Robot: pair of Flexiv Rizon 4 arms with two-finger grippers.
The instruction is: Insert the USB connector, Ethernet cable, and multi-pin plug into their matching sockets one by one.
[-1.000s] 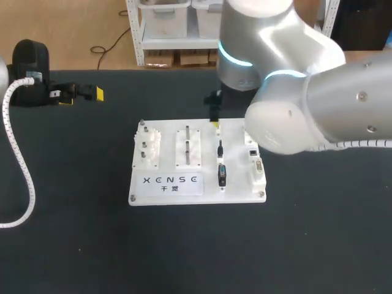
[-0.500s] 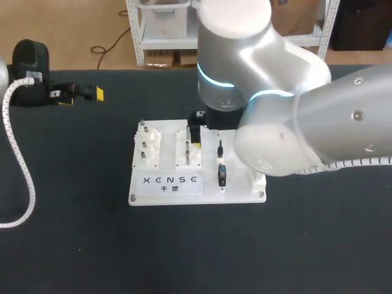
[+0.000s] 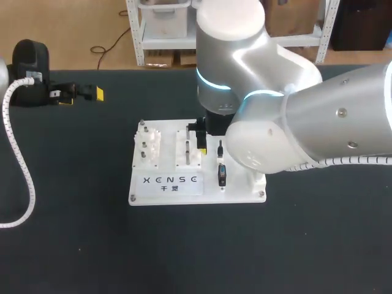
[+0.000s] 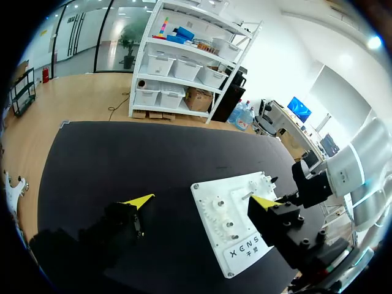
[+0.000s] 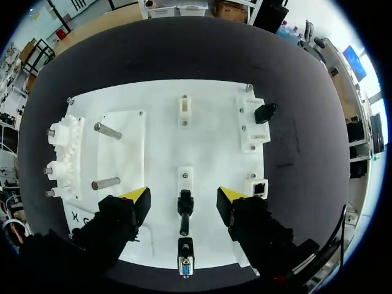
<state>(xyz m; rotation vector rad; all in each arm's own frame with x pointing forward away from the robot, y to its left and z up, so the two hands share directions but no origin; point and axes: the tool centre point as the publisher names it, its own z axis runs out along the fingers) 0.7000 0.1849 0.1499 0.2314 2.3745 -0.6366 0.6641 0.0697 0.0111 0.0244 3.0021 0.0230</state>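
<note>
shifted left over the white board (image 5: 208, 122), right pincer (image 5: 184, 195) hangs spread, black connector (image 5: 185, 212) between its fingers.

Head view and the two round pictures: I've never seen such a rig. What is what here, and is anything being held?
Two robot arms stand at a black table. The head view looks down from above and behind. Each round picture comes from a camera on one arm's wrist, looking out past its yellow tips. The right arm reaches over a white board. The right gripper is open, with a small black plug between its fingers, untouched. A multi-pin plug sits nearer the board's edge, with a socket to one side. The left gripper is at the table's far left, open and empty.
</note>
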